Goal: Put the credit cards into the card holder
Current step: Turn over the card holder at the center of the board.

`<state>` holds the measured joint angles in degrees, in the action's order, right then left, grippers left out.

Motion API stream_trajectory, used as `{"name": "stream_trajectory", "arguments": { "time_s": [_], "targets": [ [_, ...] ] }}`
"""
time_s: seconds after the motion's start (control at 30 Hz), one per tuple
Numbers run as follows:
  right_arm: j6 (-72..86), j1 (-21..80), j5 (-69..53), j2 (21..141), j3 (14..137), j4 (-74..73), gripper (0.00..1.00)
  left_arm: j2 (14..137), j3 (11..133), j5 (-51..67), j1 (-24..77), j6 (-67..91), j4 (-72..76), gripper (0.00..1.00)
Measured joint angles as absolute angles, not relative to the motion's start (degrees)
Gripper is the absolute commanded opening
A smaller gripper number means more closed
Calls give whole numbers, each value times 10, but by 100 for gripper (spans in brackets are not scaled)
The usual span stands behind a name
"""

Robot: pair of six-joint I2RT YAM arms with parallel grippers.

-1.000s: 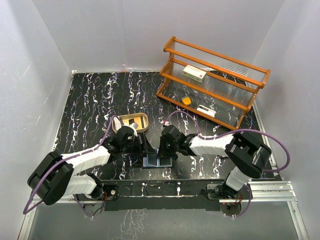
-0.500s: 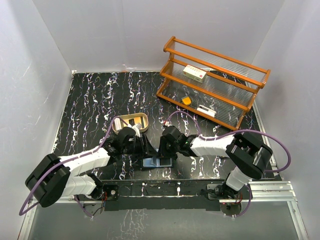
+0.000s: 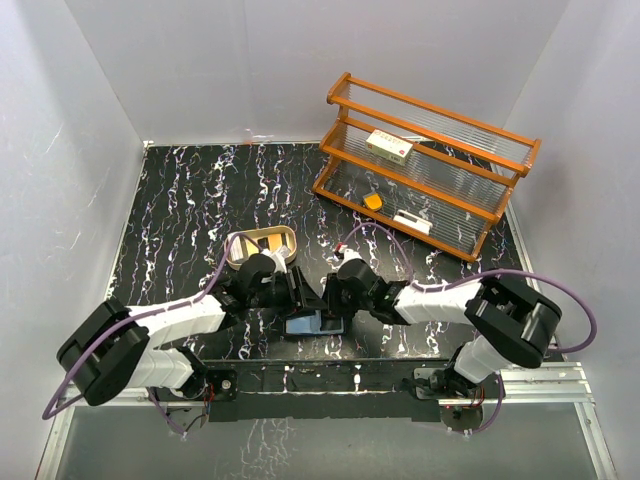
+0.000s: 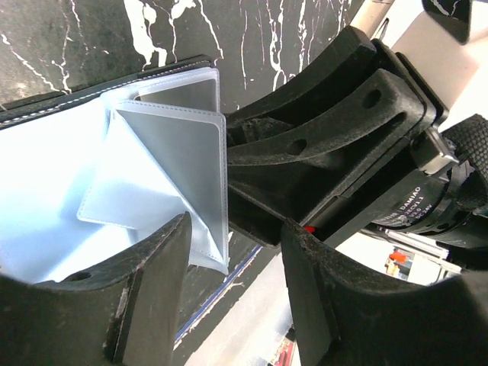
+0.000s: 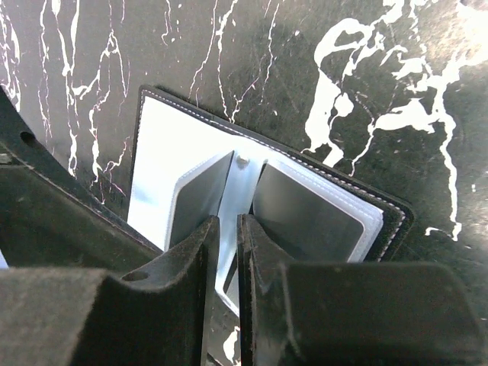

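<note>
The card holder lies open on the black marbled table between both grippers, its pale blue inside and clear sleeves up. In the right wrist view my right gripper is slightly open at the middle strip of the card holder, between the clear sleeves. My left gripper is open over the holder's edge, with a sleeve corner between its fingers and the right gripper right behind. The credit cards lie in the tan oval tray.
An orange wooden shelf rack stands at the back right, holding a white-and-red box, an orange item and a white item. White walls close in the table. The table's front edge runs just below the holder.
My left gripper has moved right, closer over the card holder. The right arm has shifted and its elbow has dropped. The holder has stayed in place.
</note>
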<state>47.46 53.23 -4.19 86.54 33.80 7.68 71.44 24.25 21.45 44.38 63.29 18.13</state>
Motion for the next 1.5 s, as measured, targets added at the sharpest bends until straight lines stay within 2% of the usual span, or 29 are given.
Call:
{"name": "stream_trajectory", "arguments": {
  "time_s": [0.3,0.73,0.87,1.1,1.3,1.5],
  "targets": [
    [453,532,5,825,304,98,25,750,258,223,450,637,200,51],
    [449,533,94,700,303,-74,42,832,342,215,463,608,186,53],
    [451,532,113,638,301,-121,44,841,370,207,463,588,164,54],
    [467,533,90,582,301,-128,44,841,453,152,463,539,63,59],
    [479,533,60,614,308,-121,46,812,489,97,448,495,-51,59],
    [465,533,49,642,338,-124,50,769,544,3,385,433,-204,59]
  ]
}}
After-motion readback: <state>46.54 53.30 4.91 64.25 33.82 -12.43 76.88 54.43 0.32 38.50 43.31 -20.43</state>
